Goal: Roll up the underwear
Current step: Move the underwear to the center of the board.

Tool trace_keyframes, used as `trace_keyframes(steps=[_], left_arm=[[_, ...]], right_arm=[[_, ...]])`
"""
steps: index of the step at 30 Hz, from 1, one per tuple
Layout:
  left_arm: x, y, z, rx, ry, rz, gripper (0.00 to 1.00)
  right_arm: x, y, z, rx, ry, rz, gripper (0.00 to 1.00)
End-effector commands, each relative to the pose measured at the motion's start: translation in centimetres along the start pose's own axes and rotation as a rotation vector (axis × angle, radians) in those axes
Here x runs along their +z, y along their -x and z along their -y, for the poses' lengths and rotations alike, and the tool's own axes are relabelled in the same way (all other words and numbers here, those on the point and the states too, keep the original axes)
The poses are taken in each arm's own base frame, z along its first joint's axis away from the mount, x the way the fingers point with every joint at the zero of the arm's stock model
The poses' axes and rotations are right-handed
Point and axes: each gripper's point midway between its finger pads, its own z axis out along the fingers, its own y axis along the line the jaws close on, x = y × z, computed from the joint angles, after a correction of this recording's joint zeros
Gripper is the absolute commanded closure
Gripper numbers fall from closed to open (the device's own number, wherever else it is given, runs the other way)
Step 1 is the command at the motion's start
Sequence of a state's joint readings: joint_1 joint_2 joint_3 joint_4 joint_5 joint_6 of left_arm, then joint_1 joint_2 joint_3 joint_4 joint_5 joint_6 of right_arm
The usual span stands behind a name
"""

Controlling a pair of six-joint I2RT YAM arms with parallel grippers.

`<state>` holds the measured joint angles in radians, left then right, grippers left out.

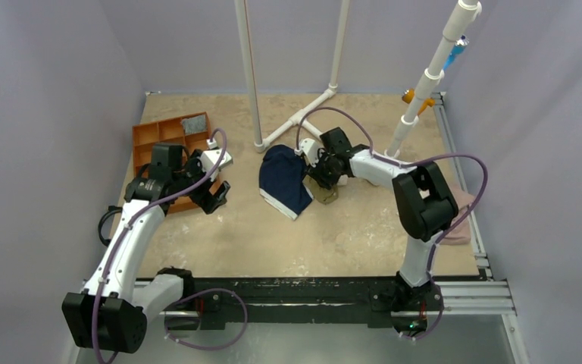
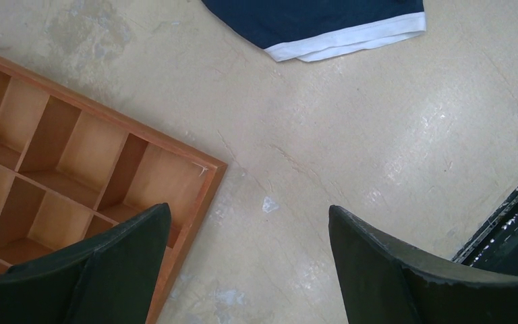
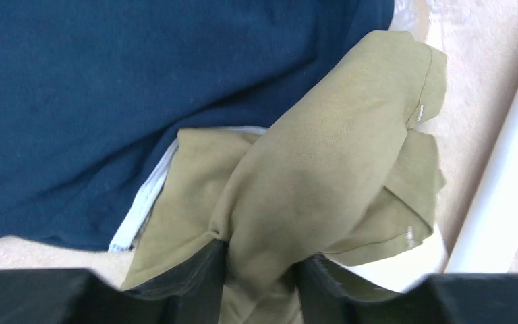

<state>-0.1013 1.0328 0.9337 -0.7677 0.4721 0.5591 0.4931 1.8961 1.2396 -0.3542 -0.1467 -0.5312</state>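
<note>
The navy underwear with white trim lies flat in the middle of the table; its trimmed edge shows in the left wrist view, and it fills the upper left of the right wrist view. My right gripper is at its right edge, closing on an olive-green garment that lies partly on the navy cloth. My left gripper is open and empty, hovering by the corner of the orange tray, well left of the underwear.
The orange compartment tray holds a grey item at its far end. A white pipe frame stands behind the underwear. A pale pink cloth lies at the right edge. A black rail runs along the near edge.
</note>
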Motion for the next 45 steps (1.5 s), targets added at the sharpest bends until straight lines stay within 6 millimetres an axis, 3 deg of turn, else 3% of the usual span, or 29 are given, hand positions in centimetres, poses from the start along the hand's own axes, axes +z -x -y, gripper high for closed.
trace_keyframes(steps=[1,6,10,13,16,21,24,26,28,30,32,34,42,45], left_arm=[[-0.1,1.0,0.1,0.015,0.008,0.054,0.14],[-0.6,1.3,0.5,0.016,0.015,0.082,0.14],[-1.1,1.2,0.7,0.029,0.028,0.093,0.14],[-1.6,1.2,0.8,0.044,0.038,0.092,0.14],[-2.0,1.4,0.9,0.055,0.04,0.096,0.14],[-2.3,1.7,1.1,0.048,0.031,0.101,0.14],[-2.2,1.6,1.3,0.034,0.023,0.101,0.14],[-2.1,1.5,1.4,0.027,0.02,0.099,0.14],[-1.9,1.3,1.4,0.021,0.016,0.093,0.14],[-1.8,1.1,1.4,0.016,0.015,0.083,0.14],[-1.8,0.8,1.4,0.016,0.019,0.075,0.14],[-1.7,0.5,1.3,0.019,0.025,0.067,0.14],[-1.4,-0.2,1.0,0.011,0.038,0.042,0.14],[-1.3,0.0,0.8,-0.011,0.048,0.043,0.13]], right_arm=[[-2.9,-0.7,-0.2,-0.011,-0.03,-0.017,0.66],[-8.0,-2.5,-0.6,-0.022,-0.082,-0.039,1.0],[-12.8,-5.1,-1.2,-0.045,-0.146,-0.083,1.0],[-16.2,-8.4,-3.0,-0.087,-0.132,-0.154,1.0],[-19.0,-11.7,-3.0,-0.101,-0.201,-0.238,1.0],[-23.5,-18.0,0.4,-0.023,-0.394,-0.386,1.0],[-25.4,-20.6,2.6,0.028,-0.504,-0.429,1.0],[-26.3,-22.0,4.1,0.075,-0.567,-0.457,0.93],[-26.4,-22.9,5.2,0.105,-0.6,-0.487,0.76],[-25.6,-22.2,5.6,0.125,-0.579,-0.449,0.52],[-24.4,-20.7,5.4,0.152,-0.51,-0.371,0.18],[-23.8,-18.9,5.2,0.167,-0.447,-0.293,0.03],[-24.3,-8.7,0.7,0.097,-0.138,0.159,0.01],[-22.7,-5.1,-2.5,0.02,-0.034,0.234,0.02]])
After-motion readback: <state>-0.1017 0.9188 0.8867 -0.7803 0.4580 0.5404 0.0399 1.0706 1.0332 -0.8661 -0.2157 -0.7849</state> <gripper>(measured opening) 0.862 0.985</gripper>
